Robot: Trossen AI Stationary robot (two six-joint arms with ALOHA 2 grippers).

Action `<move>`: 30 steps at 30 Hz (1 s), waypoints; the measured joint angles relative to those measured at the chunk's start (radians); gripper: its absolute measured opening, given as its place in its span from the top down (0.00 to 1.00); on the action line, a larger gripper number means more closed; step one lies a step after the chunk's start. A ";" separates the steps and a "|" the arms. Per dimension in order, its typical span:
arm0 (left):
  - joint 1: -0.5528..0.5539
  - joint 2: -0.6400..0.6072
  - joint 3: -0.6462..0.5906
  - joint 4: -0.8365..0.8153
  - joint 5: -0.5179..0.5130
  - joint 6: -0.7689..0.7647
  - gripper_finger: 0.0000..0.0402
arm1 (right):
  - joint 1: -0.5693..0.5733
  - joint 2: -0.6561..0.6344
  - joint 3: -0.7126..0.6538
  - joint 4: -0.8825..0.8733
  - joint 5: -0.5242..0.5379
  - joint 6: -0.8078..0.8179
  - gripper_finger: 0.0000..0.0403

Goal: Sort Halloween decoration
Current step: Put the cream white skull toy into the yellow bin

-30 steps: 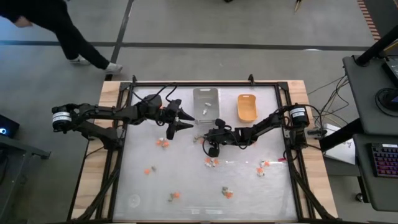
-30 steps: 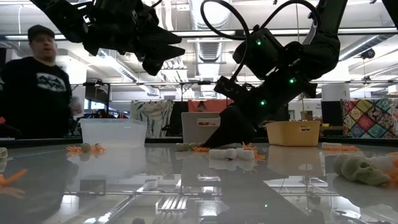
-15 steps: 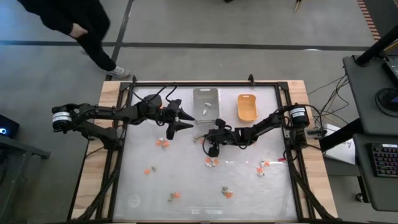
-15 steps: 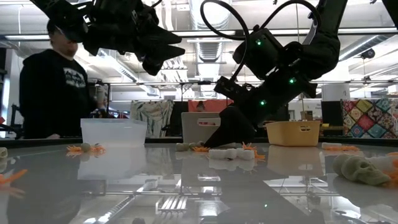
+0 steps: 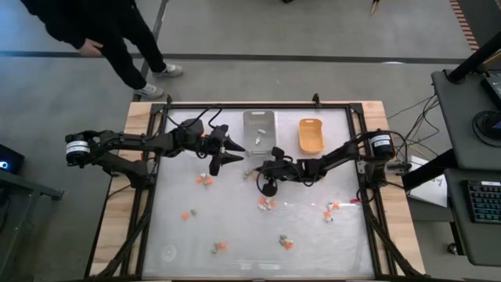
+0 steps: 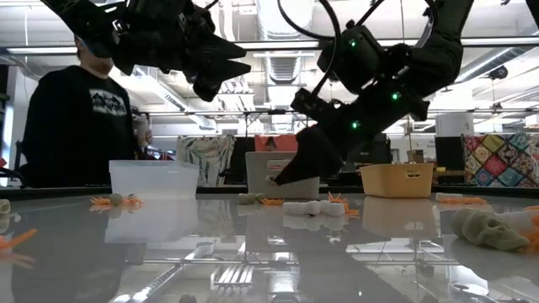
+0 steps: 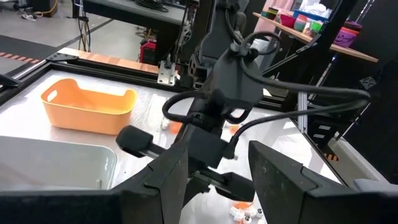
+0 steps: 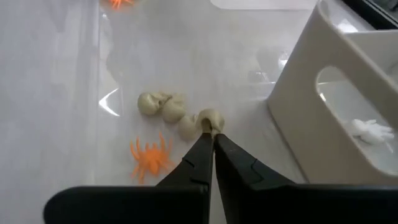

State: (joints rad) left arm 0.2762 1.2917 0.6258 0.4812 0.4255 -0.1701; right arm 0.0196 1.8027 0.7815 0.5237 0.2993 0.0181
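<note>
Glossy white tabletop [image 5: 235,223], framed by a dark rail on a wooden base, carries scattered Halloween trinkets; a person [image 5: 102,31] walks the floor beyond its far edge. Along that far side stand a clear tray [image 6: 153,178], a grey tray [image 5: 259,130] and an orange tray [image 5: 311,135].

Hovering near the middle just in front of the grey tray, the right gripper [image 8: 210,135] has its fingers pressed together, pinching the end of a tan, knobbly bone-like trinket [image 8: 176,111]. An orange spider [image 8: 150,157] lies just beside it.

Poised above the table between the clear and grey trays, the left gripper [image 5: 227,146] has its fingers parted and holds nothing.

The grip on the tan piece looks marginal, caught only at one tip, so a slow, level lift seems wise. The grey tray's wall stands close, so the trinket should clear the rim before crossing. Open room lies toward the table's near side; the left gripper crowds the space next to the trays.
</note>
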 joint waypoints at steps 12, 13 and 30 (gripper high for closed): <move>0.000 0.000 0.000 0.009 0.000 -0.003 0.62 | 0.002 -0.154 0.000 -0.140 -0.015 0.059 0.98; 0.000 0.000 0.000 0.014 0.000 -0.003 0.62 | 0.002 -0.170 0.000 -0.152 -0.018 0.061 0.98; 0.000 0.000 0.000 0.054 0.000 0.000 0.62 | -0.158 -0.677 0.000 -0.978 0.295 0.584 0.98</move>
State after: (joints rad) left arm 0.2764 1.2919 0.6258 0.5352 0.4255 -0.1699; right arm -0.1381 1.1261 0.7815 -0.4543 0.5945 0.6018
